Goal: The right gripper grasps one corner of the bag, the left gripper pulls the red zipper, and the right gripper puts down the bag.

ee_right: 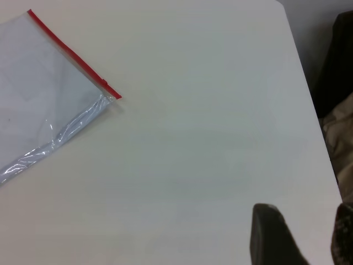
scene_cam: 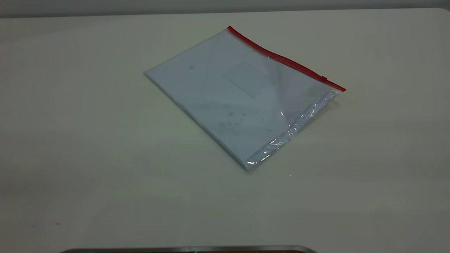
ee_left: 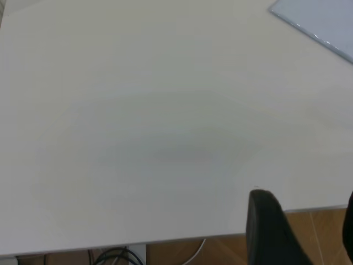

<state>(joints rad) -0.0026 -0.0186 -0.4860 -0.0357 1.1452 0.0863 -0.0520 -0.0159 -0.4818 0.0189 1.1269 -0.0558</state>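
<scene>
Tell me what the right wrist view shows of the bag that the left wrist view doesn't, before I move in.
Only the right wrist view shows the red zipper, its slider tab near the end, and the corner of the bag where the red meets the crinkly clear margin; the right gripper sits far from it. Only the left wrist view shows a plain bag corner without red, and the left gripper. Both show the bag lying on the white table, untouched.

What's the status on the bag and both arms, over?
Both end effectors off the bag, nothing held. Bag flat on table, red zipper untouched. Path clear.
</scene>
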